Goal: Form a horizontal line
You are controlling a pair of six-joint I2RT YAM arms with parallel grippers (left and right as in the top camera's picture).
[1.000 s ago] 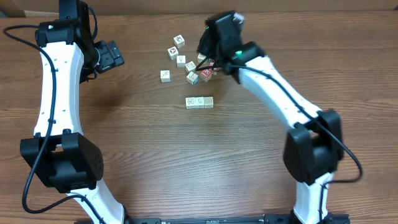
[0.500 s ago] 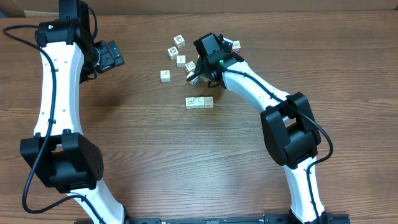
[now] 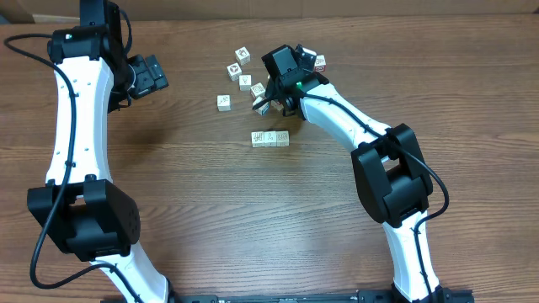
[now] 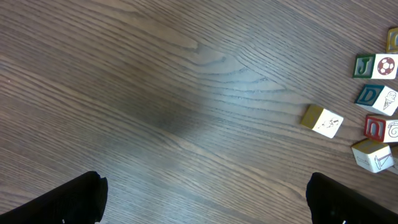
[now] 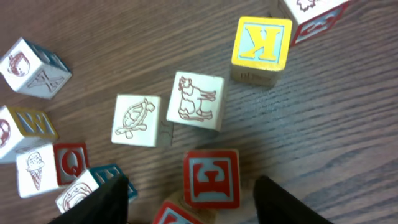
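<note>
Overhead: right gripper (image 3: 264,102) (jaws apart) among loose cubes (image 3: 223,102), near horizontal line (image 3: 270,138).

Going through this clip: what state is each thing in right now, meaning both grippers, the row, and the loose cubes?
left gripper: open, nothing between its fingers.
right gripper: open, straddling the red-faced cube, not closed on it.
red-faced cube: lying on the table, not gripped.
row of cubes: three cubes, touching, straight.
loose cubes: scattered, apart from the row.

Right claw (image 3: 265,103) among loose cubes (image 3: 223,102)
</note>
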